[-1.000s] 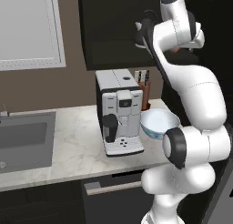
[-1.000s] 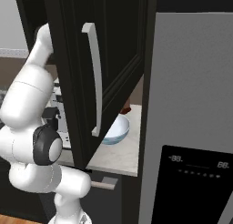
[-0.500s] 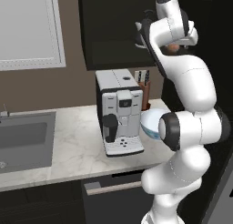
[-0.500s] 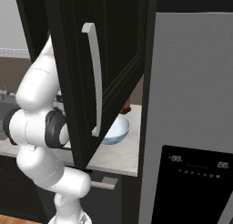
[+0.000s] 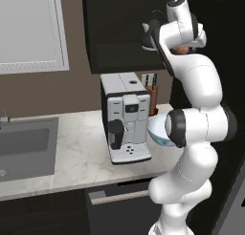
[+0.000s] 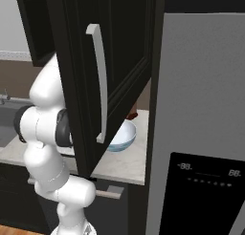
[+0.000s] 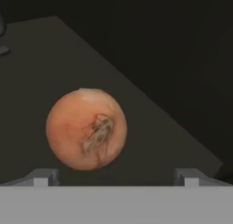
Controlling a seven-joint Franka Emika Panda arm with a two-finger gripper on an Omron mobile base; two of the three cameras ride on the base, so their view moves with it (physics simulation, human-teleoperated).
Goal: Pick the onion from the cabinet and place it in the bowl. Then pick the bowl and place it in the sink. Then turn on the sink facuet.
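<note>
Onion (image 7: 86, 129) sits on the dark cabinet shelf (image 7: 54, 59), root end facing the hand camera. In the left base view a sliver of it (image 5: 181, 48) shows just behind the wrist, up in the open cabinet above the counter. Gripper (image 7: 113, 176) is spread fully wide and holds nothing; both fingertips (image 7: 42, 176) show low in the hand view, with the onion nearer the left one than the right.

Step in hand, as judged: closing in for the grasp. To do it well:
- shift the hand sideways until the bulb sits midway between the tips; off centre, the nearer tip would likely push it and set it rolling on the flat shelf
- advance until the tips pass the widest part, then close across the middle
- draw straight back out, clear of the cabinet door (image 6: 110, 76) hanging open

Bowl (image 5: 160, 130) waits on the counter (image 5: 72, 148) below, right of the coffee machine (image 5: 125, 117), partly hidden by the arm.
</note>
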